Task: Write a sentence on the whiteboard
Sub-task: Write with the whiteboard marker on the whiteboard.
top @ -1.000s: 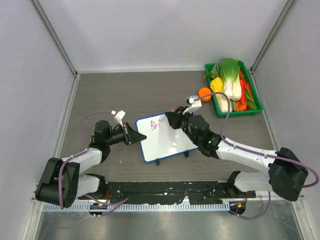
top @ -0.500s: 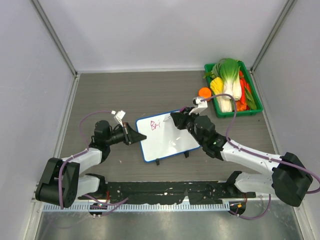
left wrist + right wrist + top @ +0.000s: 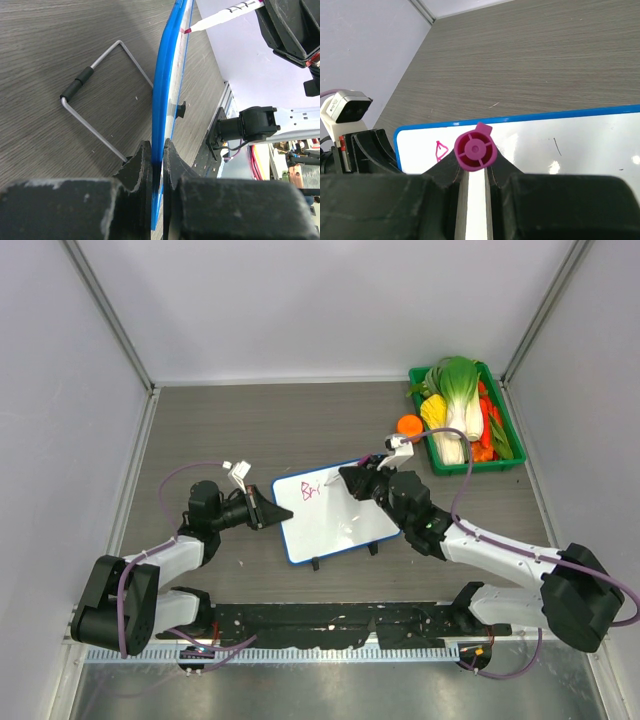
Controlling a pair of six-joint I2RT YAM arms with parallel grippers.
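The whiteboard with its blue frame stands tilted on its feet at the table's middle. My left gripper is shut on its left edge; the left wrist view shows the blue frame edge-on between the fingers. My right gripper is shut on a pink marker, seen end-on in the right wrist view. The marker tip touches the board near its top edge. The sentence is a few pink strokes at the board's top left; part of it also shows in the right wrist view.
A green bin of vegetables sits at the back right, with an orange ball beside it. A bent wire stand lies on the table behind the board. Grey walls enclose the table.
My right arm shifted right along the board's top edge with the marker a second ago, then held almost still. The left arm has not moved.
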